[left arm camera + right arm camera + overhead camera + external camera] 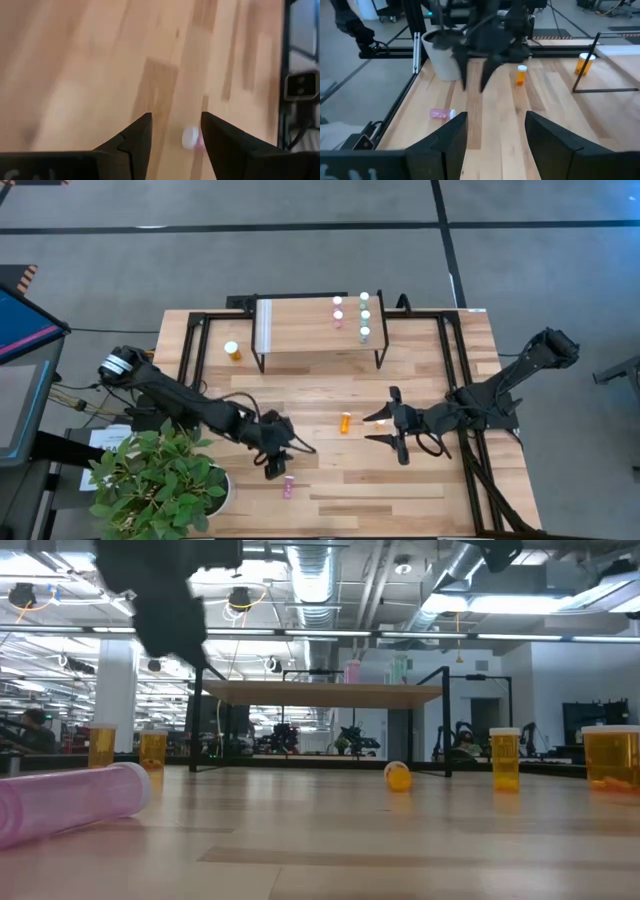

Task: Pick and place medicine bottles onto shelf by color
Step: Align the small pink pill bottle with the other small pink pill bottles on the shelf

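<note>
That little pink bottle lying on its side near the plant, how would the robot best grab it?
Probably across the round body, coming straight down from above. The pink bottle lies flat on the table, white cap at one end, so fingers should straddle its short width rather than its length. The left gripper hangs open just beside it, the nearer of the two.
</note>
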